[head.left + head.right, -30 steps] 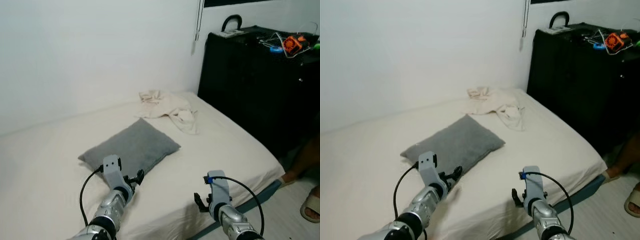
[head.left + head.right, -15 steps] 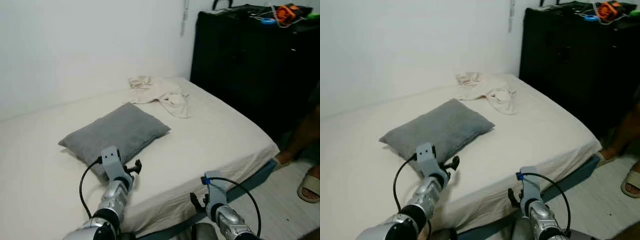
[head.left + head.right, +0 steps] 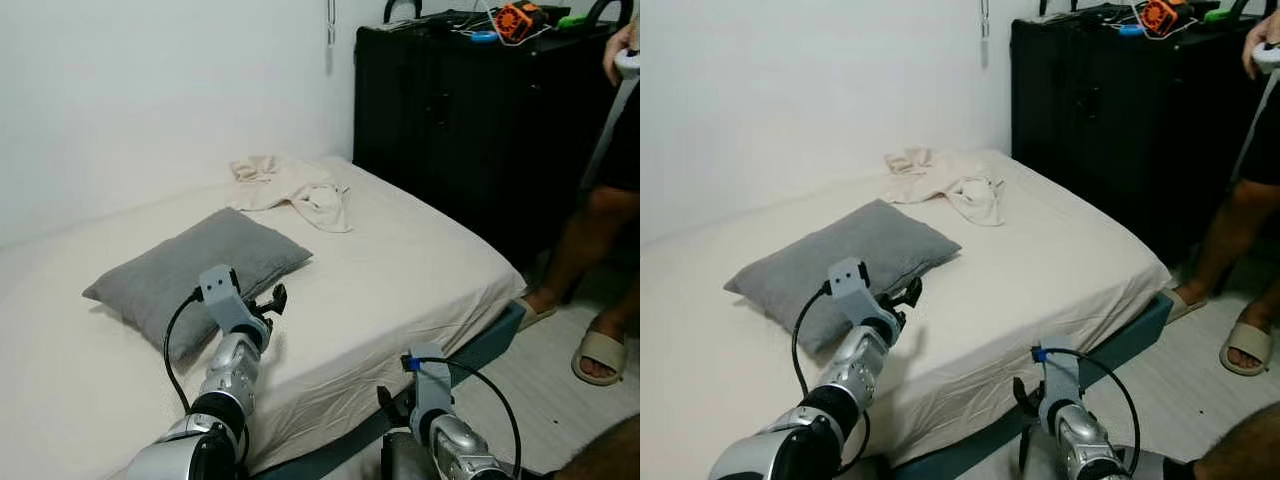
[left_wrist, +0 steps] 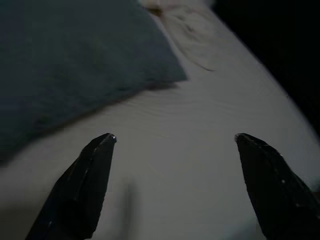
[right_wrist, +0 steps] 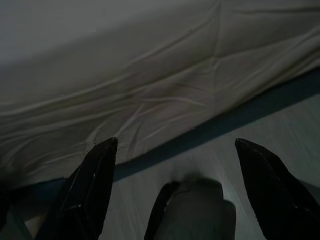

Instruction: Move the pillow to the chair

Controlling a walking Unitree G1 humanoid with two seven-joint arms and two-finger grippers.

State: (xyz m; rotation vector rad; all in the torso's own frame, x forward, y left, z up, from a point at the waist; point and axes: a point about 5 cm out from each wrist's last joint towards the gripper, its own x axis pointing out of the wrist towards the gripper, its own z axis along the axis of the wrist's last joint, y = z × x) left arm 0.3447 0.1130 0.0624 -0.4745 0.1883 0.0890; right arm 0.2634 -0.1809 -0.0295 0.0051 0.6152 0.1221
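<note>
The left claw [image 3: 272, 298], spread wide, hangs mid-frame beside the grey pillow [image 3: 190, 270] lying centre-left on the bed [image 3: 420, 270], the right claw [image 5: 175, 150] equally wide near the floor; a shallow pinch could slip off the cloth.

Person's legs [image 3: 585, 270] beside bed [image 3: 420, 270]

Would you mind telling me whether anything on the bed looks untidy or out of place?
Yes: a crumpled cream cloth lies bunched near the far corner of the bed instead of folded. The grey pillow sits diagonally mid-mattress, not at either end. Nothing looks spilled or damaged.
</note>
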